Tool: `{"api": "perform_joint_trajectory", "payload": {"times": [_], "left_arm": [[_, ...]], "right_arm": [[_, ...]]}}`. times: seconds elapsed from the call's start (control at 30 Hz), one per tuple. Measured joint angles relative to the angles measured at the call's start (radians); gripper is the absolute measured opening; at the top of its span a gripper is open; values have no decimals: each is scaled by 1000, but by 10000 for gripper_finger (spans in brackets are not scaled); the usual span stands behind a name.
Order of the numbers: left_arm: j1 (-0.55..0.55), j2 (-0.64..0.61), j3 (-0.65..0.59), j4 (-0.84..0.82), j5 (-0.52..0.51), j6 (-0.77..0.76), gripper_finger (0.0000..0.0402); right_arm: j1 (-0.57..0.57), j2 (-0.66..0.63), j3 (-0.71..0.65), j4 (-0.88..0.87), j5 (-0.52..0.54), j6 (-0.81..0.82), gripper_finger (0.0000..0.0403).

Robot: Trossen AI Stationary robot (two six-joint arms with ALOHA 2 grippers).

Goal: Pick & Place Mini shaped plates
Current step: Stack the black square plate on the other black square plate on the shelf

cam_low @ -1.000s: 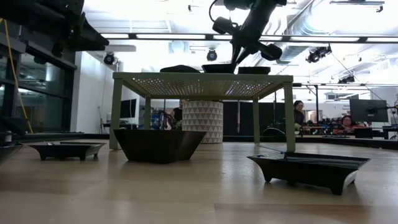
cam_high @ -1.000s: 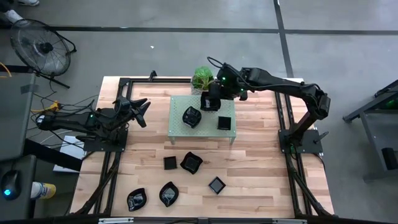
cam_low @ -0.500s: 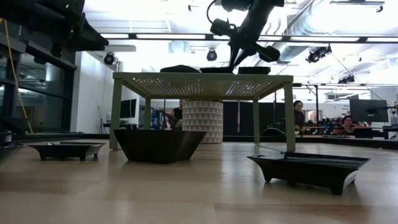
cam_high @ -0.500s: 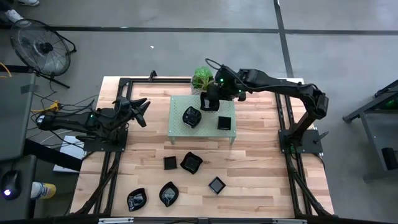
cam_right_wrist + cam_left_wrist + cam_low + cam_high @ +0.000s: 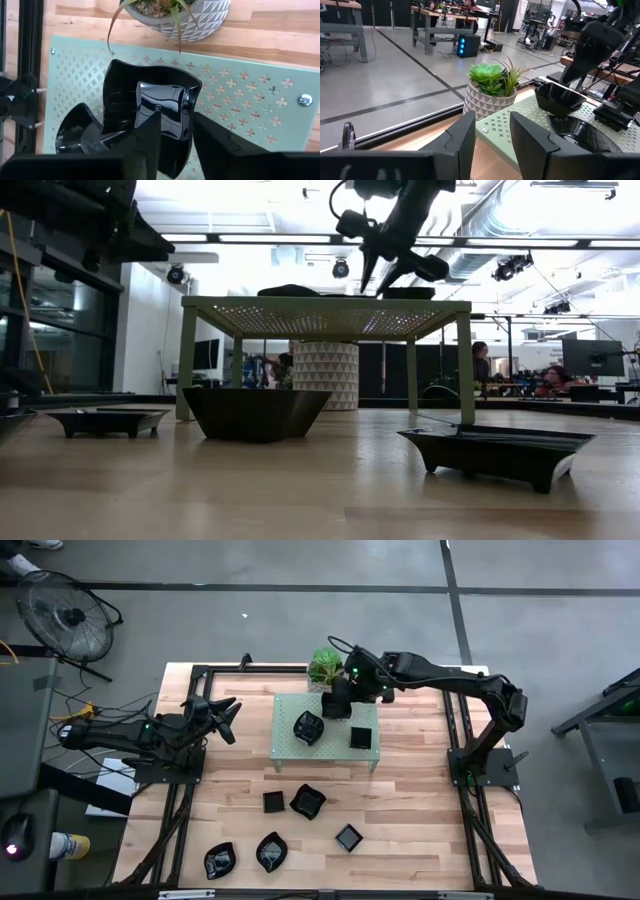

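- Glossy black wavy-edged mini plate (image 5: 150,107) rests on the pale green perforated rack (image 5: 240,115), reflecting light.
- Right gripper (image 5: 172,131) above it, fingers slightly parted, holding nothing.
- Left gripper (image 5: 492,135) partly open, empty.

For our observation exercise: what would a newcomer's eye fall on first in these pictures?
The right gripper, jaws apart, over a wavy-edged black plate on the pale green perforated rack, beside the small potted plant. Five more black plates lie scattered on the wooden table. The left gripper waits aside.
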Motion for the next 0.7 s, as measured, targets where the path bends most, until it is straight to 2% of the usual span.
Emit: {"api": "perform_joint_trajectory", "payload": {"times": [0.17,0.4,0.57,0.7], "left_arm": [[0,0,0,0,-1,0,120],[0,0,0,2,9,-15,120],[0,0,0,1,74,-116,120],[-1,0,1,-5,168,-191,120]], "right_arm": [[-1,-33,0,-4,16,-66,134],[1,-164,0,-40,75,-214,141],[40,-250,0,-163,154,-362,135],[92,-311,-3,-257,219,-426,134]]}}
